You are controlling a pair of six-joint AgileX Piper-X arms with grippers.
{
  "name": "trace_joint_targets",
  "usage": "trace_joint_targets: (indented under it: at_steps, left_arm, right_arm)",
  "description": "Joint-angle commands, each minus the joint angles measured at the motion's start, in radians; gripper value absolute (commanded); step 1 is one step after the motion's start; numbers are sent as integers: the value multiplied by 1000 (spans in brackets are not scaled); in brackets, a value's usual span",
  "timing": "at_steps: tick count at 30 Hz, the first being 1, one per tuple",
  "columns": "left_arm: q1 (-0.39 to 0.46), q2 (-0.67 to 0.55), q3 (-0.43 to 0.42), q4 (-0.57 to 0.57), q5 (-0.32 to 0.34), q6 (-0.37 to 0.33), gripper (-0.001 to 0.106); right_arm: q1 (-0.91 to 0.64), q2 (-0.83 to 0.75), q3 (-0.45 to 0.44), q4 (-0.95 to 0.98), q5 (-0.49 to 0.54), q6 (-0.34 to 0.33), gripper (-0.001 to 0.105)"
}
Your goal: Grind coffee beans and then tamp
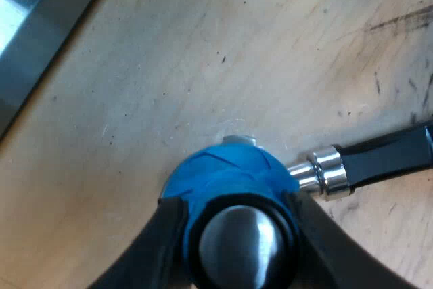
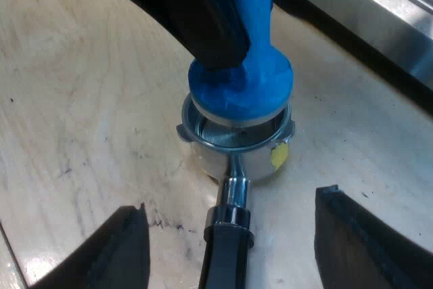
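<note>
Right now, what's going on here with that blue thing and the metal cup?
The left hand is shut on the blue tamper, holding it with its base at the mouth of the metal holder, which rests on the wooden table by the espresso machine. The right hand is open, its fingers on either side of the holder's dark handle without touching it.
</note>
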Motion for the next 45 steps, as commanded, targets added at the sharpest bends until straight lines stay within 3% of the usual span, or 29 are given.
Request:
trace_joint_targets:
  at_steps: [1, 13, 19, 33, 45]
  left_arm:
    - [1, -2, -2, -8, -15, 3, 0]
    - [1, -2, 42, -25, -17, 1, 0]
    - [1, -2, 72, -104, -13, -16, 0]
    - [1, -2, 76, -113, 8, -16, 0]
    - [1, -2, 147, -126, 32, -18, 0]
  right_arm:
    - [0, -9, -2, -15, -3, -5, 55]
    - [0, -9, -2, -15, -3, -5, 55]
    - [0, -9, -2, -15, -3, -5, 55]
    - [0, -9, -2, -15, -3, -5, 55]
    - [0, -9, -2, -15, -3, -5, 55]
